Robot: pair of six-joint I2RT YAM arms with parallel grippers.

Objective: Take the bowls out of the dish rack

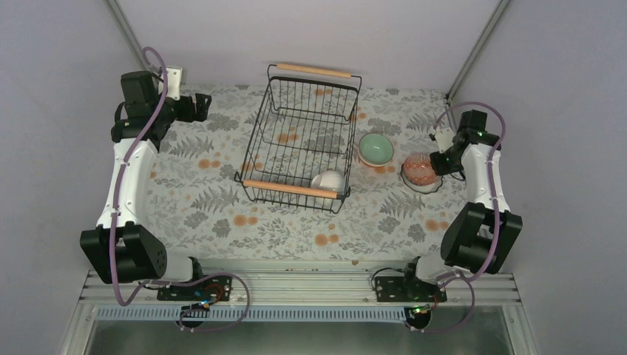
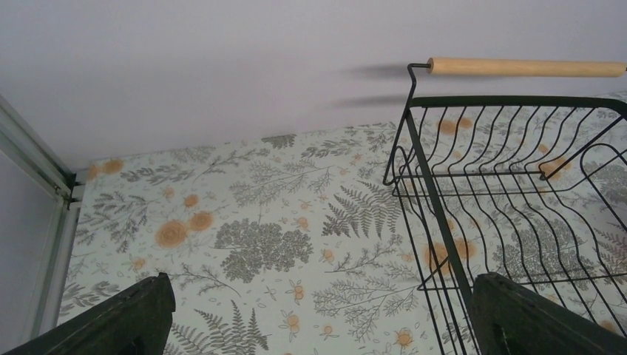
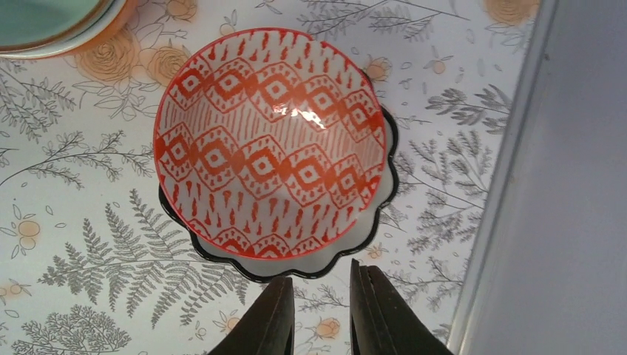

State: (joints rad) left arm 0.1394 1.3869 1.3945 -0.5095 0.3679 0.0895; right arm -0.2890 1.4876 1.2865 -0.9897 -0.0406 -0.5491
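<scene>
Fern-print cloth (image 1: pixel 207 211) bears dish rack (image 1: pixel 290 189) holding 1 white bowl (image 1: pixel 329 180).

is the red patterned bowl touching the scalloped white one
Touching: the right wrist view shows the patterned bowl nested inside the scalloped bowl, whose rim shows around its lower edge.

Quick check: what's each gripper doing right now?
Left gripper: wide open, empty.
Right gripper: nearly closed, with a narrow gap between the jaws, holding nothing; the patterned bowl lies just beyond its tips.
</scene>
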